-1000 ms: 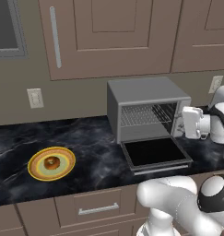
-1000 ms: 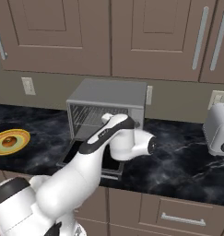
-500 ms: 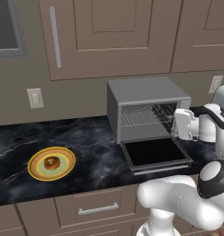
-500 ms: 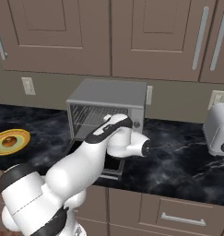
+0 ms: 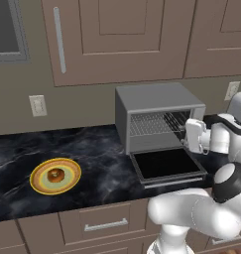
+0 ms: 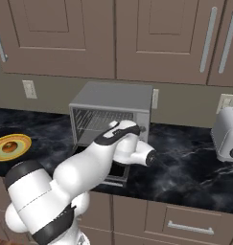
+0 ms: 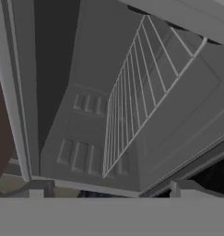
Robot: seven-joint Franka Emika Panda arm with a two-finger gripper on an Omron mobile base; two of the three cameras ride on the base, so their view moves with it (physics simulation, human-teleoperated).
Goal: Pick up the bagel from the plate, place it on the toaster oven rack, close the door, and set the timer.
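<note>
On dark marble counter (image 5: 97, 149): grey toaster oven (image 5: 156, 115), door (image 5: 166, 166) folded down flat, dark glass up. Wire rack (image 5: 154, 124) inside, bare. White arm reaches to oven's right front corner; gripper (image 5: 187, 135) at mouth, jaws spread wide, holding nothing. Plate (image 5: 55, 175) well left of oven, near counter's front edge. Bagel (image 5: 55, 174) at plate's centre, untouched.

Bagel (image 5: 55, 174) centred on plate (image 5: 40, 184); wire rack (image 5: 154, 124) empty inside oven; door (image 5: 167, 165) lying open, flat.
</note>
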